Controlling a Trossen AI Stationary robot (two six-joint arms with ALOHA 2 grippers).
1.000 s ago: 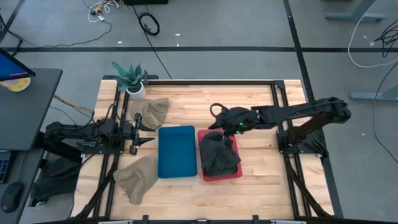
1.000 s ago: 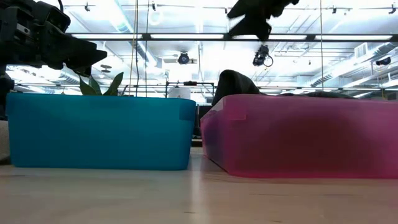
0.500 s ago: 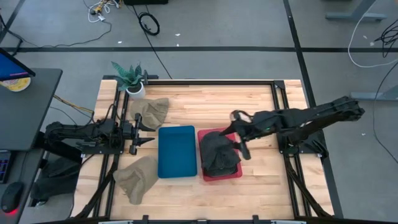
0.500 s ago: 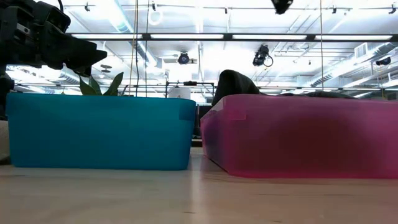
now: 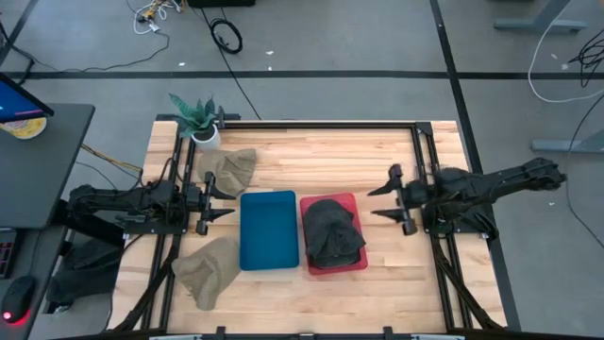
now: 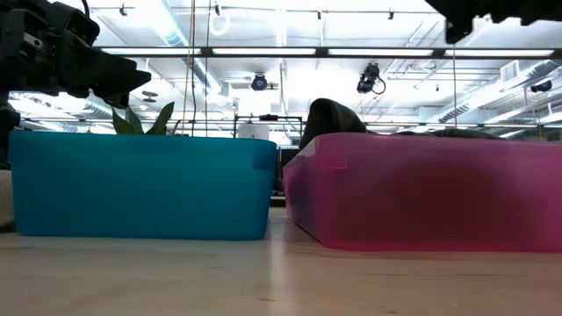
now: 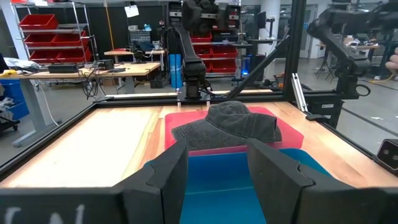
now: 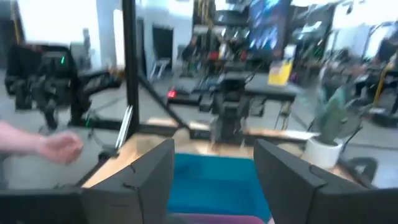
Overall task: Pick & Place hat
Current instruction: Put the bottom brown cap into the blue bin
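My right tool (image 5: 394,198) hangs over the bare wood at the right side of the surface (image 5: 377,156), with its two fingers spread apart and holding nothing. It points toward the middle of the surface, where the red bin (image 5: 351,263) stands. A dark hat (image 5: 331,230) lies inside this red bin, crumpled, and it fills most of it; in the low view its crown (image 6: 332,117) rises above the pink wall. So for this hat the placing looks done, I think.

The relation that matters for the coming move is on the other side. Two tan hats are not yet in any bin: one (image 5: 230,168) lies at the far left, just beside the small potted plant (image 5: 200,121), and the other (image 5: 209,269) lies at the near left corner. The blue bin (image 5: 268,229) stands between them and the red bin, touching or almost touching it, and I see nothing inside.

My left tool (image 5: 215,196) waits at the left edge, also with fingers spread and empty, pointing at the blue bin. It sits between the two tan hats and near both. My right tool is well apart from them, with both bins in the way. In my judgement the left arm is the nearer one, and the hat lies sideways from its tool, not in front.
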